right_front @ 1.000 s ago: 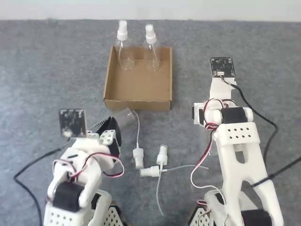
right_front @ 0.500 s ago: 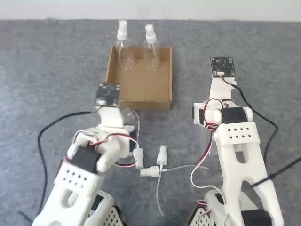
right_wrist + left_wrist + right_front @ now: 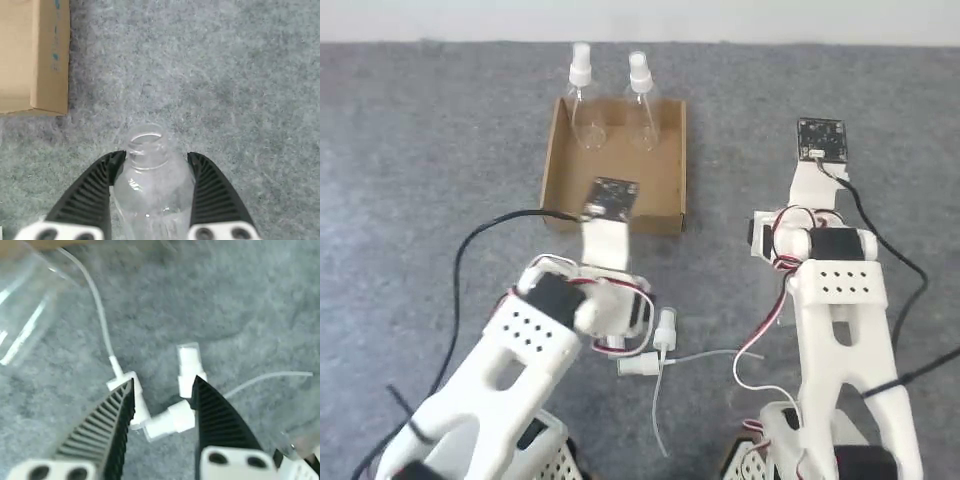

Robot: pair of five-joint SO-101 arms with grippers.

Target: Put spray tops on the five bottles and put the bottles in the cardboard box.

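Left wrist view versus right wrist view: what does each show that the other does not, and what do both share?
Only the left wrist view: three loose spray tops with thin tubes near the open left gripper, and part of a clear bottle.
Only the right wrist view: the right gripper shut on a bottle without a top, and a corner of the cardboard box.
Both: the grey carpet; a tan strip in the left one may be the box.

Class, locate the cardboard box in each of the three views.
High view: cardboard box in the upper middle.
Left wrist view: tan sliver of the cardboard box beyond the clear bottle.
Right wrist view: cardboard box corner, beside the open bottle.
Shared landmark: grey carpet.
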